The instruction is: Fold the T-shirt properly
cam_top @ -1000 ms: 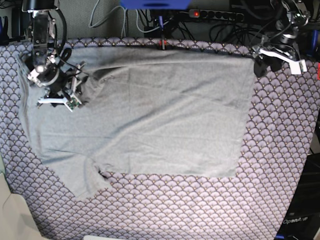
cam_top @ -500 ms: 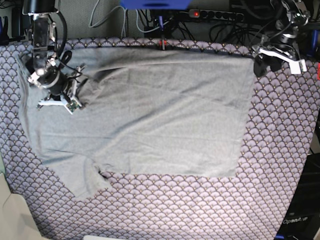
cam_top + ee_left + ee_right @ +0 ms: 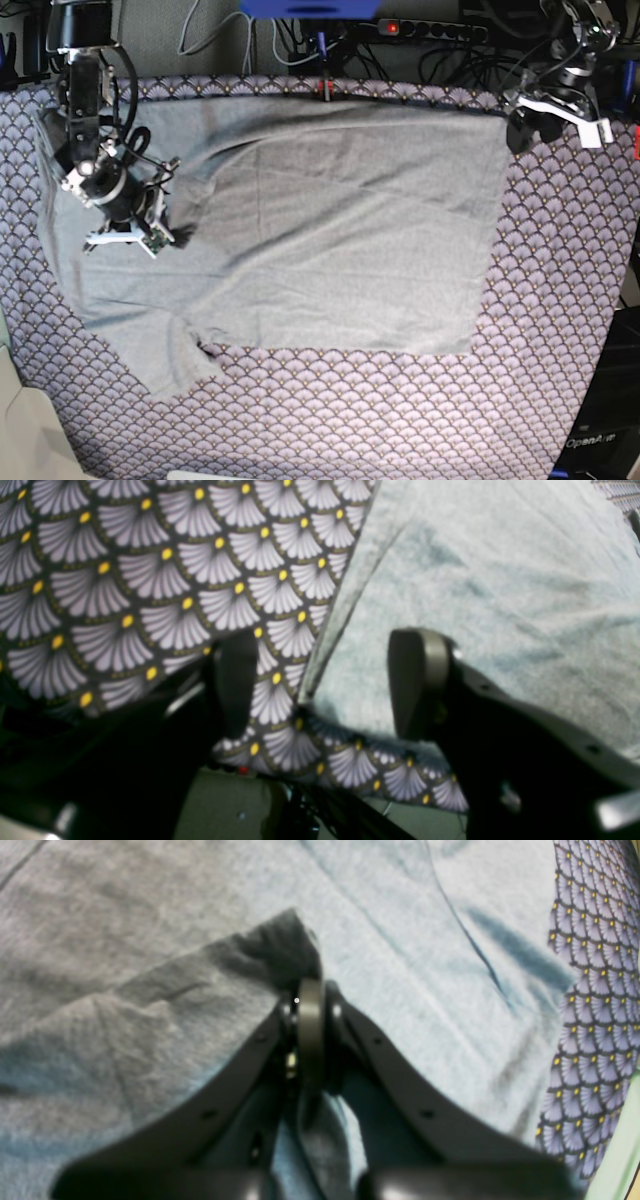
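The light grey T-shirt (image 3: 340,230) lies spread flat on the purple fan-scale cloth (image 3: 560,300), with one sleeve pointing to the near left. My right gripper (image 3: 168,232) sits low on the shirt's left part. In the right wrist view it (image 3: 306,990) is shut on a raised fold of the T-shirt (image 3: 125,940). My left gripper (image 3: 520,132) hovers at the shirt's far right corner. In the left wrist view it (image 3: 325,685) is open, with the T-shirt (image 3: 475,570) edge running between its fingers (image 3: 417,680), which hold nothing.
The purple cloth (image 3: 125,580) covers the whole table, and its far edge drops off just behind the left gripper. Cables and a power strip (image 3: 430,28) with a red light lie behind the table. A pale object (image 3: 30,430) sits at the near left corner.
My right gripper has shut on the shirt fabric and moved toward the near edge and slightly right, dragging a fold with it. The left arm has not moved.
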Controlling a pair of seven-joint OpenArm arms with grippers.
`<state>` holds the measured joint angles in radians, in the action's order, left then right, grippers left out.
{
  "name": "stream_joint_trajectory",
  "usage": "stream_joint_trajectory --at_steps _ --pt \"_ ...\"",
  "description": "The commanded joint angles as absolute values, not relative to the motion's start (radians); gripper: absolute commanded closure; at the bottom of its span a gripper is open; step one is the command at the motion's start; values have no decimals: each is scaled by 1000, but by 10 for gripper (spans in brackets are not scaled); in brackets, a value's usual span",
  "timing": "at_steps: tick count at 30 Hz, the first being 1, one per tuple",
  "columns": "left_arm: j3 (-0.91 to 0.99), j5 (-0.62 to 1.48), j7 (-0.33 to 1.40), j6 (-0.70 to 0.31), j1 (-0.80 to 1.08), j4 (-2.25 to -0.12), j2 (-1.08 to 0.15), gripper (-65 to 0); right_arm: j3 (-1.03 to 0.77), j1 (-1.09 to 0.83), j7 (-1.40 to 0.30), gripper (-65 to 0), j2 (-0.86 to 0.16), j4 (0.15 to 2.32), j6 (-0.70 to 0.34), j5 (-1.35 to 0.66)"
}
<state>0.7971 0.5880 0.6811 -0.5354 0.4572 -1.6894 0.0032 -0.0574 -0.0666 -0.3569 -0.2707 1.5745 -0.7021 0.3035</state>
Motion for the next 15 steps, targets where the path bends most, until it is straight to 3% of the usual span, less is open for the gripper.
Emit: stream_joint_trajectory --at_steps 1,15 --pt "802 604 664 -544 464 -1707 -1 -405 -45 -47 -335 0 -278 1592 -698 291" --pt "802 604 664 -542 463 -1707 1 -405 -30 25 -340 0 -278 1586 -698 292"
